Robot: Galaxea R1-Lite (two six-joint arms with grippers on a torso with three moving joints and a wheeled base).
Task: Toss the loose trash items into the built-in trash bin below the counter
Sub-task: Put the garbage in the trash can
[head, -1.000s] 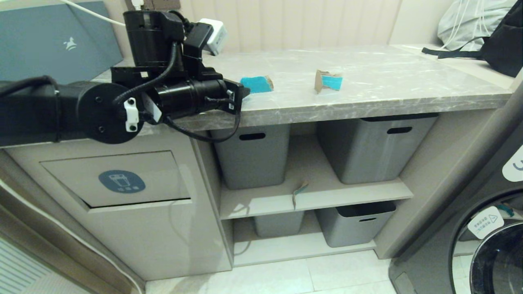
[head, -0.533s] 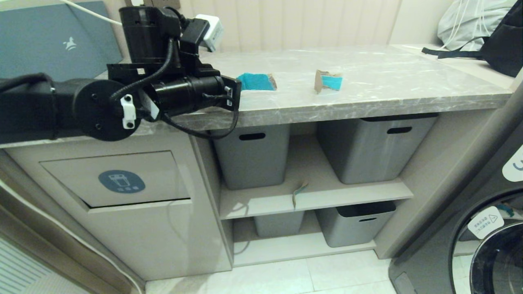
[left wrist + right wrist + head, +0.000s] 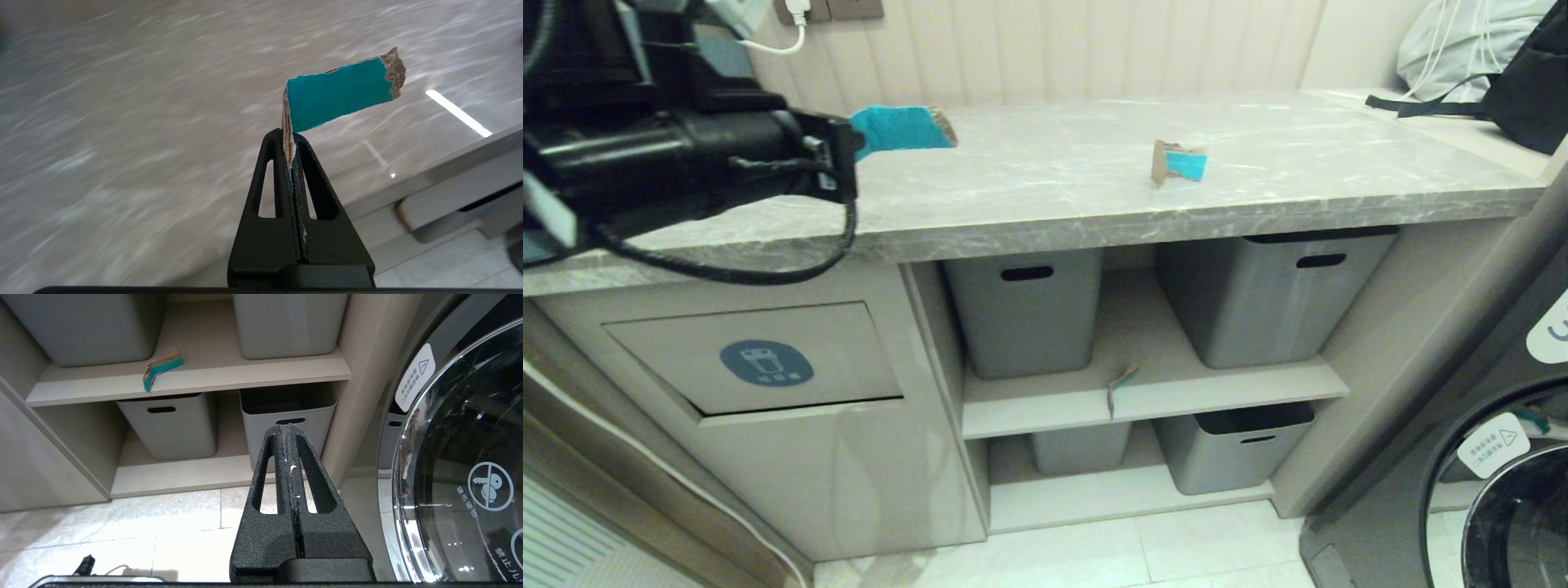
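Head view, from its left side: the left gripper (image 3: 849, 151) is clamped on one torn cardboard scrap (image 3: 901, 128) and holds it clear above the counter (image 3: 1094, 212), near the counter's left end. The built-in trash bin (image 3: 760, 359) sits directly below, its flap closed under the counter's front edge. To do this step well, the arm would need to bring the scrap out past the front edge and down to the flap, push the flap inward with the scrap or fingertips, and only then let go, since a release outside the opening would drop the piece to the floor. The grip takes only a narrow edge of the scrap, so a slow, smooth carry seems wise.

The held scrap is turquoise on its broad face, with ragged brown torn edges, and it is folded at the pinched end. Further right, a second scrap (image 3: 1178, 163) stands folded on the counter. A third scrap (image 3: 1121, 385) rests at the front lip of the shelf (image 3: 1258, 384) between grey tubs (image 3: 1025, 318).

The right gripper (image 3: 289, 433) is closed and empty, hanging low before the shelves.
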